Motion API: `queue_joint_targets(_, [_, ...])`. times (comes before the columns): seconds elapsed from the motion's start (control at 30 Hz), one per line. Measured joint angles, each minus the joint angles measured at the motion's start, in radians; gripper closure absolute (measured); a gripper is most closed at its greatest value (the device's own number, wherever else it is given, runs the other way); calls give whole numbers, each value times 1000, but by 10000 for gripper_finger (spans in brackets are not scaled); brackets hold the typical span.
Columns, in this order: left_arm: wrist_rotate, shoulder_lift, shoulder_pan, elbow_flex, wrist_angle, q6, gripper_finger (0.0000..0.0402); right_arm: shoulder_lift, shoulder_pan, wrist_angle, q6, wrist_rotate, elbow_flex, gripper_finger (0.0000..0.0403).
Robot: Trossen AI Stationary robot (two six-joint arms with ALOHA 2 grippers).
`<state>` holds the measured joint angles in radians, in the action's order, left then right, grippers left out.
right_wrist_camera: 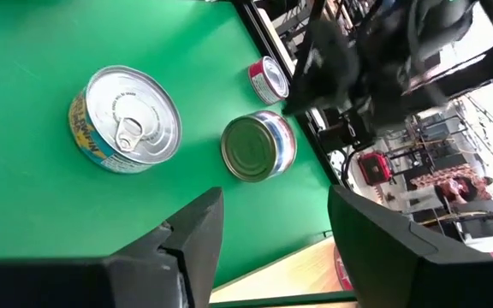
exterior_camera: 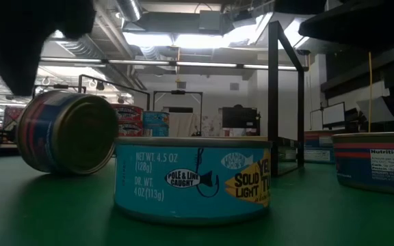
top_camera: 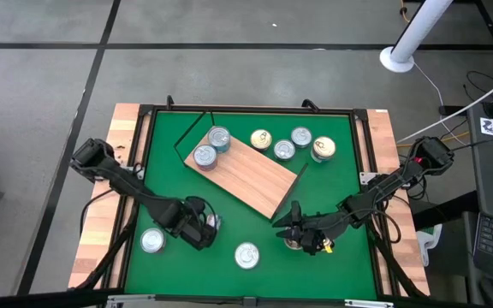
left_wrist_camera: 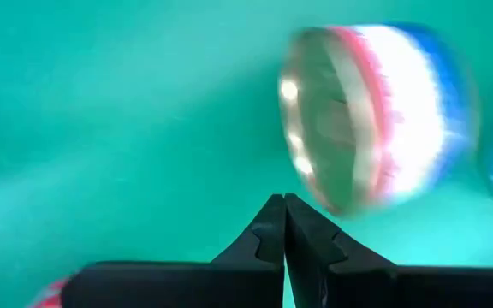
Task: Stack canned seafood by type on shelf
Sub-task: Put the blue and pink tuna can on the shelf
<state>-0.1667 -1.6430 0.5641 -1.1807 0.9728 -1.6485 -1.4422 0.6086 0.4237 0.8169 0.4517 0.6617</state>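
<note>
The shelf (top_camera: 255, 175) lies slantwise mid-table with two tins (top_camera: 211, 146) on its far left end. Several more tins (top_camera: 293, 143) stand on the mat beyond it. My left gripper (left_wrist_camera: 282, 205), shut and pointing down, hangs over a tin tipped onto its side (left_wrist_camera: 375, 120), (exterior_camera: 67, 133), near the table's front left, and holds nothing. An upright blue and yellow tin (top_camera: 246, 255), (right_wrist_camera: 127, 120) stands at front centre. My right gripper (right_wrist_camera: 276, 201), (top_camera: 296, 229) hovers open at front right with only mat between its fingers. A tin (exterior_camera: 375, 160) stands on the mat below it.
One more tin (top_camera: 152, 241) stands near the front left corner of the green mat (top_camera: 332, 188). Pale wooden rails (top_camera: 101, 197) run along both sides. A dark upright frame (exterior_camera: 273, 96) stands at the back, and the mat lies bare between the front tins.
</note>
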Motion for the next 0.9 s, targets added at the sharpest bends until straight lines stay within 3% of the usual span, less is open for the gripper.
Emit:
queue_joint_targets(0.1, [33,1,25,-52,-44,17,401,0,0,0,0,3,0,191])
queue_joint_targets(0.2, [78,1,52,-60,-201,6,398,0,0,4,0,3,0,191])
queue_joint_targets(0.33, [129,1,80,-61,-330,-7,373,0,0,6,0,2,0,191])
queue_joint_targets(0.47, [162,1,89,-61,-330,-95,319,0,0,6,0,2,0,191])
queue_joint_targets(0.73, [165,-2,83,-61,-326,-107,188,0,0,2,0,2,0,191])
queue_joint_targets(0.9, [165,-8,82,-61,-326,-108,136,0,0,2,0,1,0,191])
